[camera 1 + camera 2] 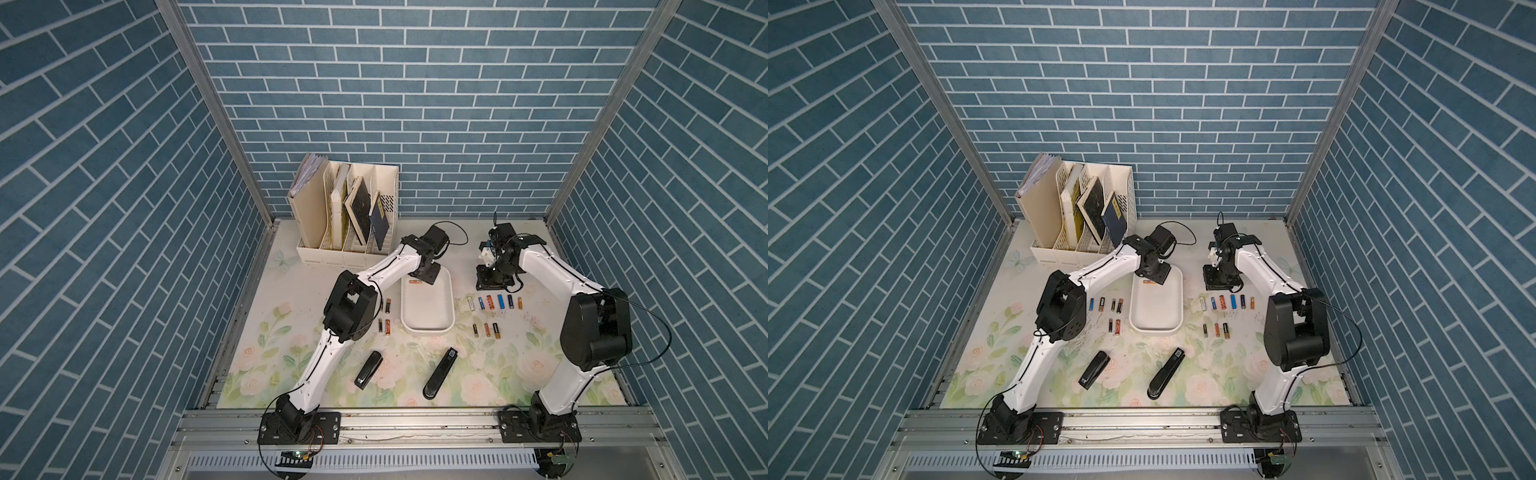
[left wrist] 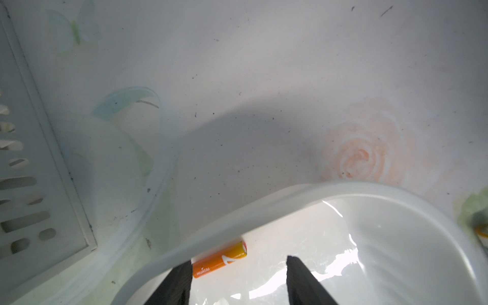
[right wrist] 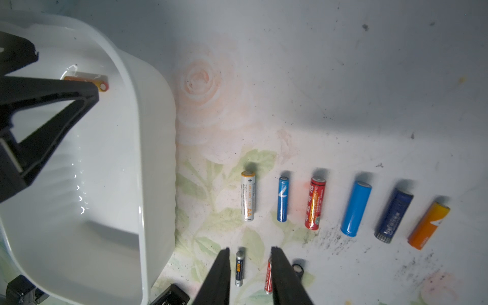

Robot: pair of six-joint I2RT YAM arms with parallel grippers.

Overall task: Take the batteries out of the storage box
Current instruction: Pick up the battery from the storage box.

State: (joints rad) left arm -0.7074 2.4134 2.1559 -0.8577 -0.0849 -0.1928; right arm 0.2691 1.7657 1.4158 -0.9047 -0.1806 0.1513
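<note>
The shallow white plastic box (image 1: 427, 309), glossy and round-cornered, sits mid-worktop (image 1: 411, 357) on a smudged floral surface, and one smooth orange cylindrical battery (image 2: 219, 260) lies in its far corner against the curved wall. The left jaws hang over that corner about half open and grip nothing, the battery lying between their black wedge-shaped fingers (image 2: 303, 282), close beside one of them. The other batteries (image 3: 282, 199) lie in neat rows on the worktop on both sides of the box, and the right jaws hover above the right-hand rows, narrowly parted and empty.
</note>
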